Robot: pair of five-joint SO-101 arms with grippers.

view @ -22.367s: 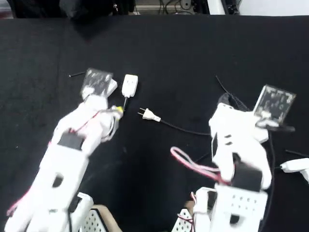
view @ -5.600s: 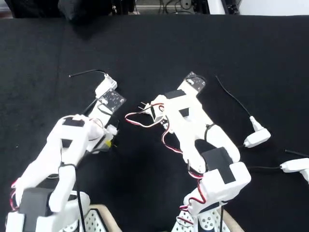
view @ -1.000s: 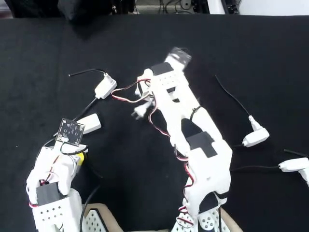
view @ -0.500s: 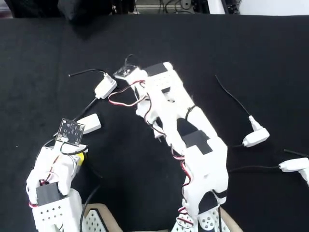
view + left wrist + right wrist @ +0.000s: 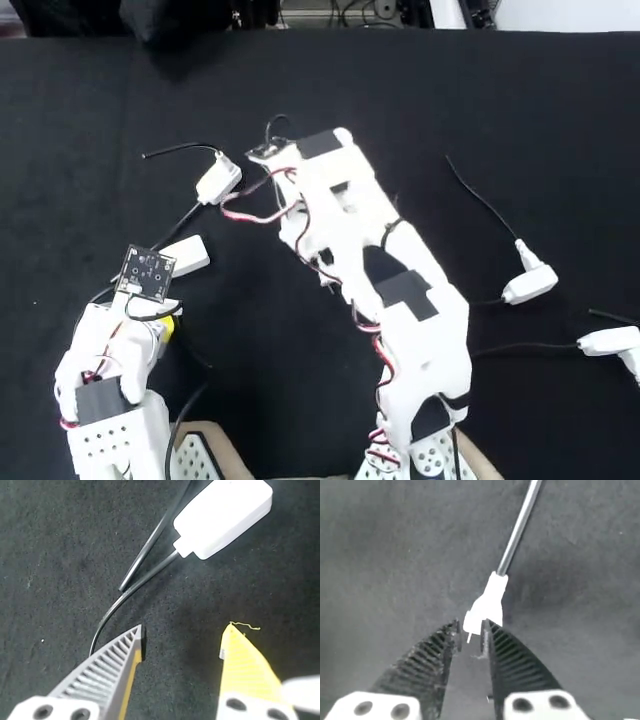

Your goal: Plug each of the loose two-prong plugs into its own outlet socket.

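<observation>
In the right wrist view my right gripper (image 5: 471, 626) is shut on a white two-prong plug (image 5: 487, 602). Its prongs point back between the fingers and its black cord (image 5: 520, 525) runs away over the cloth. In the high view the right arm (image 5: 335, 195) stretches across the table, its fingers some way from a white socket (image 5: 217, 182) on a black wire. My left gripper (image 5: 185, 630) is open just above the cloth, a short way from another white socket block (image 5: 222, 515). That block (image 5: 186, 255) lies beside the left arm's wrist (image 5: 148, 272).
Black cables (image 5: 145, 565) run from the block past the grey finger (image 5: 112, 665). Two more white plug pieces (image 5: 527, 284) (image 5: 608, 343) with black cords lie at the right. A black cloth (image 5: 480, 110) covers the table.
The right arm has swung left with the plug, bringing its fingers near the middle of the table. The left arm has drawn back and come down.
</observation>
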